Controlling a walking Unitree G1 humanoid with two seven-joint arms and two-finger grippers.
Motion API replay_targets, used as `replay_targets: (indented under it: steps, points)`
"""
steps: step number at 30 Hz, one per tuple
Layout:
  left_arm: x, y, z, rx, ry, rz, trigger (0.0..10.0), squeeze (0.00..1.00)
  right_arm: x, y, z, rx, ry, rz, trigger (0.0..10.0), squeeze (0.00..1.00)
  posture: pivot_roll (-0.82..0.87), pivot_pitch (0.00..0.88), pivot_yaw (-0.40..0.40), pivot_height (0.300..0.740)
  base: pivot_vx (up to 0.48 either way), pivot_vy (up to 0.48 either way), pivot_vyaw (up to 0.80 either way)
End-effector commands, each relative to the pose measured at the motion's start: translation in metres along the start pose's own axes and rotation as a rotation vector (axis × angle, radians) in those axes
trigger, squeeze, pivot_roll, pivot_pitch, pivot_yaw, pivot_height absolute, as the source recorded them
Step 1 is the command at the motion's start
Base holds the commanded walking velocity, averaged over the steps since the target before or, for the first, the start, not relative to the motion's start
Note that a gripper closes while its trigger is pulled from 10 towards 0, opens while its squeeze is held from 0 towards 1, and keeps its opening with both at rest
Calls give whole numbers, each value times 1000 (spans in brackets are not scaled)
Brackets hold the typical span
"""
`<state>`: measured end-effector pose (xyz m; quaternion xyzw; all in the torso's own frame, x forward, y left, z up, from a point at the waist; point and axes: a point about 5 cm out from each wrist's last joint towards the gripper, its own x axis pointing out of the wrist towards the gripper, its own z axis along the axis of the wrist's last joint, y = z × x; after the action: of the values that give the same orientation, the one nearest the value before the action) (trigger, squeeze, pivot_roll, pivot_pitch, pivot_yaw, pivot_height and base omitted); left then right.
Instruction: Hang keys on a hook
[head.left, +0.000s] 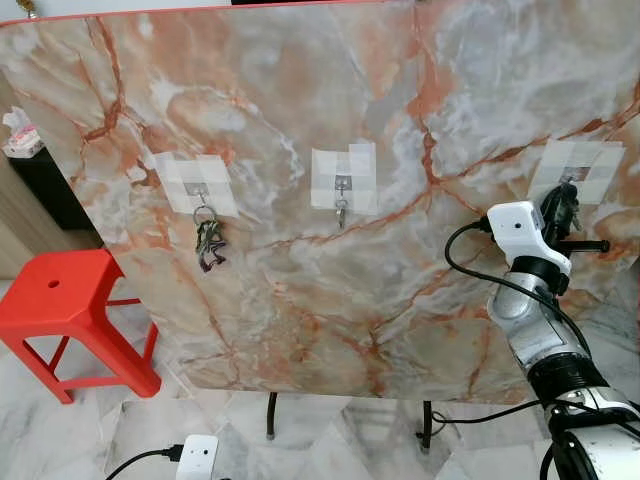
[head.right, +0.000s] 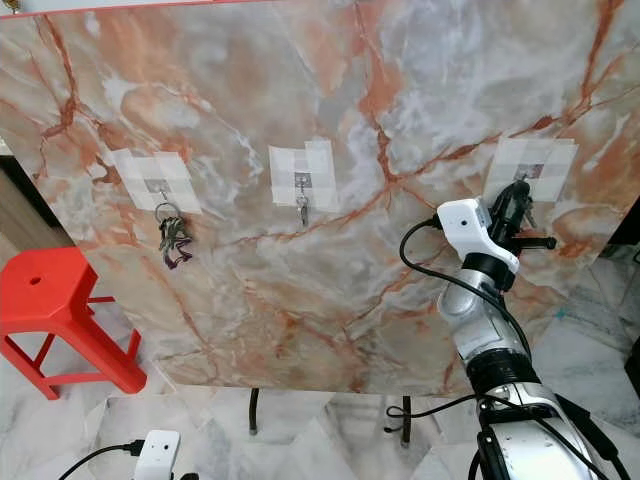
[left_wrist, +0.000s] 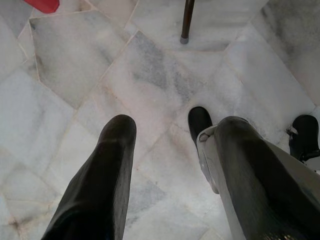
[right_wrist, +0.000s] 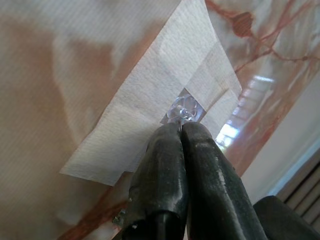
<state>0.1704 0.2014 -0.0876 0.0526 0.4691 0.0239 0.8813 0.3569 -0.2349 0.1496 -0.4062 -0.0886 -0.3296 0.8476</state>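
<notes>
The right gripper (right_wrist: 181, 131) – fingers pressed together, pinching a key bunch (head.left: 571, 203) – sits right against the taped clear hook (right_wrist: 184, 109) just past its tips, so the hanging step looks underway and next calls for seating the ring before letting go.

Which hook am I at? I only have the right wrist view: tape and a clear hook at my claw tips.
Observer: The right hook, last of three taped across a marble board. Your right claw is up against it.
Operator: Are the others free?
Observer: Not the left hook; a bunch of keys hangs from it.
Operator: And my other arm?
Observer: The left claw hangs open, pointing down at the floor.
</notes>
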Motion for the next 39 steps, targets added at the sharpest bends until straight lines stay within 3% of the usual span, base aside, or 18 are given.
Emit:
replay_targets:
  steps: [1,16,22,23,39]
  points:
    - [-1,3,-5,13,13,3,10000,0,3,2,9,21,-29,19,10000,0,-87,0,38,740,0,0,0]
    - [-1,4,-5,15,13,4,10000,0,1,5,10,17,-37,36,10000,0,-86,0,40,740,0,0,0]
    - [-1,4,-5,16,12,4,10000,0,0,3,9,84,-13,16,10000,55,-87,0,40,740,0,0,0]
    - [-1,4,-5,16,12,4,10000,0,0,3,9,99,-10,18,10000,1000,-87,0,40,740,0,0,0]
    - [-1,4,-4,15,12,5,10000,0,-10,14,12,145,-30,101,10000,1000,-88,0,40,740,0,0,0]
